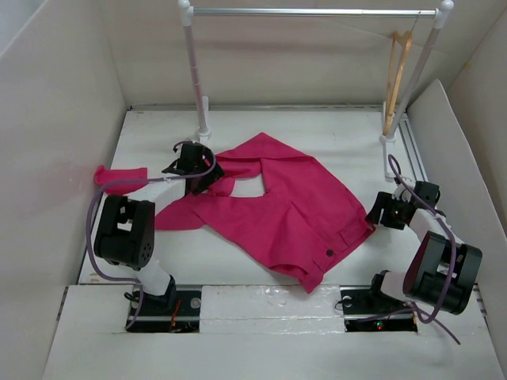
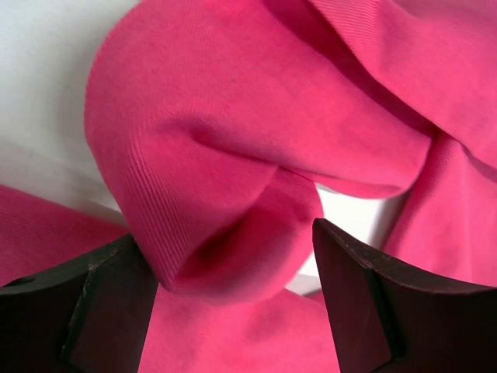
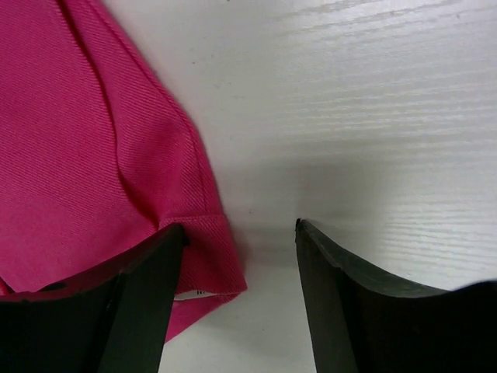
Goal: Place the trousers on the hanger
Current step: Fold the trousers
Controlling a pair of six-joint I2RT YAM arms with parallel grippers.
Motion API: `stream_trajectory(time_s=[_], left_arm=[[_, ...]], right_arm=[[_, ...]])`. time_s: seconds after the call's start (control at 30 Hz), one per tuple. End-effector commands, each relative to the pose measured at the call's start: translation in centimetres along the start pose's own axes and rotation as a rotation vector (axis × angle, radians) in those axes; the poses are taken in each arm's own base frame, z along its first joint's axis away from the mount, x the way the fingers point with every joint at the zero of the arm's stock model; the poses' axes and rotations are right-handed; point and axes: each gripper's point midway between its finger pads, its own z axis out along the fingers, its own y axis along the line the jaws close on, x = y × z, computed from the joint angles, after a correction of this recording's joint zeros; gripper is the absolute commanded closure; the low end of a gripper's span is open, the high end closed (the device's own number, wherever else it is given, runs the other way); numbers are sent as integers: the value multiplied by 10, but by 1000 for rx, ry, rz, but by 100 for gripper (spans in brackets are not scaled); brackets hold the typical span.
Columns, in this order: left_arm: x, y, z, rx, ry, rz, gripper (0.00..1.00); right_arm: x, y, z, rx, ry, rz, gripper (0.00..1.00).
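Observation:
The magenta-pink trousers [image 1: 285, 206] lie crumpled on the white table, waistband toward the front right, one leg trailing to the far left. My left gripper [image 1: 192, 168] is open over a folded leg; in the left wrist view a fold of the trousers [image 2: 225, 179] bulges between the spread jaws of that gripper [image 2: 237, 264]. My right gripper [image 1: 380, 212] is open at the waistband corner; in the right wrist view that corner of the trousers [image 3: 93, 155] sits by the left jaw of this gripper [image 3: 241, 233]. The tan wooden hanger [image 1: 398, 75] hangs on the rail at back right.
A rack with white posts and a grey rail [image 1: 309, 12] stands at the back. High white walls [image 1: 55, 119] enclose the table at the left, back and right. A metal track [image 1: 413, 150] runs along the right side.

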Motion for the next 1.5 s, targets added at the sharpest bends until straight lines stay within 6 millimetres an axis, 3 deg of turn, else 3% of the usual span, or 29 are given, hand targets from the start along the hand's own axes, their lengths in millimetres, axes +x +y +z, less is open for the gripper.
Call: stream_trajectory(time_s=[0.0,0.13,0.23,0.33,0.47,0.5,0.57,0.6,0.63,0.67,0.7,0.73,0.77,0.8,0.83,0.87,0.93,0.97,1.07,1.1,1.13,1.23,1.3,1.33,1.37,1.43,1.47], left_arm=[[-9,8,9,-26,-39,10,28],[-12,16,8,-60,-42,11,29],[-18,18,-3,-59,-82,15,29],[-23,17,-14,-44,-112,31,27],[-15,26,-9,-72,-88,47,26],[-13,26,-6,-71,-76,47,27],[-5,25,5,-62,-33,46,32],[-5,24,7,-60,-32,39,36],[-7,20,9,-53,-31,34,42],[-8,17,9,-47,-30,34,63],[-10,15,6,-45,-28,40,82],[-19,7,1,-30,-45,42,98],[-30,0,-10,-20,-80,48,100],[-40,-2,-20,-33,-111,52,100],[-47,-9,-31,-13,-132,58,100],[-68,-11,-52,-13,-212,57,100],[-86,-16,-80,-19,-281,61,100],[-104,-17,-104,-27,-368,58,100],[-126,-18,-145,-43,-475,58,100],[-131,-16,-152,-59,-493,63,100],[-143,-13,-165,-90,-538,49,100],[-155,-2,-190,-154,-604,60,100],[-162,4,-203,-162,-643,54,100],[-164,12,-203,-173,-642,48,100],[-166,15,-202,-171,-639,40,100],[-164,18,-196,-173,-619,42,100],[-166,17,-194,-171,-626,43,100]], right_arm=[[13,18,9,-117,10,-29,36],[12,20,5,-147,1,-27,44],[3,19,-9,-123,-31,-70,29],[-1,21,-17,-127,-52,-98,22],[16,25,-7,-182,-5,-97,23],[23,25,-4,-194,10,-93,27],[31,26,2,-221,30,-73,47],[31,26,3,-226,28,-69,59],[31,27,3,-226,29,-58,83],[28,25,2,-223,19,-49,94],[21,25,-2,-220,-1,-43,100],[8,26,-7,-212,-33,-36,100],[-4,24,-12,-184,-66,-42,100],[-33,24,-30,-143,-154,-61,100],[-37,22,-36,-110,-175,-62,100],[-64,11,-53,-13,-237,-90,100],[-86,2,-78,95,-289,-101,100],[-106,-5,-92,157,-328,-105,100],[-129,-24,-94,229,-347,-74,100],[-148,-30,-101,249,-388,-74,100],[-152,-41,-95,264,-367,-50,100],[-179,-63,-105,340,-395,-13,100],[-185,-79,-90,365,-362,18,98],[-194,-83,-89,367,-369,38,88],[-194,-89,-73,352,-339,56,79],[-219,-84,-68,304,-368,11,61],[-223,-85,-67,298,-352,-2,60]])
